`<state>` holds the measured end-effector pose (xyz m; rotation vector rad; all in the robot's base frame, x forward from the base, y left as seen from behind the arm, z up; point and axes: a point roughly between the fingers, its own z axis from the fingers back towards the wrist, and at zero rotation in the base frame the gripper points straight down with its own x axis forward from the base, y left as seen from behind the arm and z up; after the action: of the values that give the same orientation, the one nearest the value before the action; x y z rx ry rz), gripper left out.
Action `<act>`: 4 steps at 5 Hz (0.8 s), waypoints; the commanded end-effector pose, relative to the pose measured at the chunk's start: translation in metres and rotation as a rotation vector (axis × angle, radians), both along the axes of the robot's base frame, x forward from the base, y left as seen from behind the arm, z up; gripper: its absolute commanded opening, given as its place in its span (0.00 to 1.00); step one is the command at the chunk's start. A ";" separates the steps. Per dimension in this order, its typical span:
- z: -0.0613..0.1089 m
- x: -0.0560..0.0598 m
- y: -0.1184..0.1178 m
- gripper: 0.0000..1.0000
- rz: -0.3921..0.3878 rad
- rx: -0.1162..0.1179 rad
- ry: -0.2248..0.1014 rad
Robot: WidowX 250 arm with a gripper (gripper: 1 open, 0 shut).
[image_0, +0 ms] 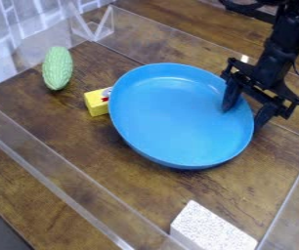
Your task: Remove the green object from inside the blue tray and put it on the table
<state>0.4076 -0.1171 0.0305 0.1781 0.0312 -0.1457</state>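
one gripper (243,101) upright, fingers spread astride blue tray (179,122) rim

Black arm, boxy wrist bracket, 2-fingered black tool (243,103).

The big round bright blue plastic tray (179,115) is tipped up on its left side, and the black gripper (245,99) sits at the right rim, jaws apart. Its left edge overlaps the yellow rectangular block (98,101). The pale green bumpy vegetable (57,67) lies on the dark wooden table (61,137), well left of the tray, and a speckled white sponge block (212,228) is by the bottom edge.
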 end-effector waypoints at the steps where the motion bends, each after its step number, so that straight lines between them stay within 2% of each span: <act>1: 0.023 0.011 -0.022 0.00 0.002 -0.041 -0.074; 3: 0.008 0.002 -0.036 0.00 -0.007 -0.084 -0.065; 4: 0.014 0.002 -0.038 0.00 0.029 -0.103 -0.062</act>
<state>0.4037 -0.1392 0.0237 0.1161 0.0389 -0.0916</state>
